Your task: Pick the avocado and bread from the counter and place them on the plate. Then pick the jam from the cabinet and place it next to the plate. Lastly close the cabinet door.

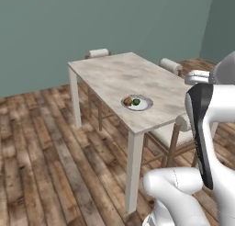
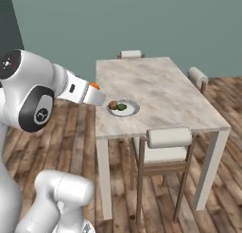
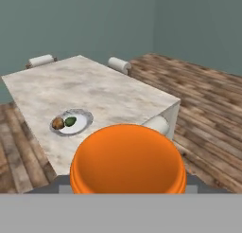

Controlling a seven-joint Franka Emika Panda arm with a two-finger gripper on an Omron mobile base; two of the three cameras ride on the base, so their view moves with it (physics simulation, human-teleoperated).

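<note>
The white plate (image 1: 145, 103) (image 2: 130, 109) (image 3: 82, 119) lies near the front corner of the marble counter (image 1: 117, 73) (image 2: 156, 85) (image 3: 99, 90). On the plate the brown bread (image 1: 127, 101) (image 2: 113, 105) (image 3: 58, 123) and the dark green avocado (image 1: 136, 101) (image 2: 122, 106) (image 3: 70, 121) rest side by side. My gripper (image 2: 95, 92) hangs just off the counter's corner, a little short of the plate, shut on the jam (image 2: 95, 85) (image 3: 127, 158), an orange-red rounded jar that covers the fingers in the hand view. The cabinet and its door are out of view.
A cushioned wooden chair (image 2: 163, 149) (image 1: 176, 133) is tucked under the counter's near side. Two more chairs (image 1: 98, 53) (image 1: 170, 65) stand at the far end and far side. Wooden floor lies open all around.
</note>
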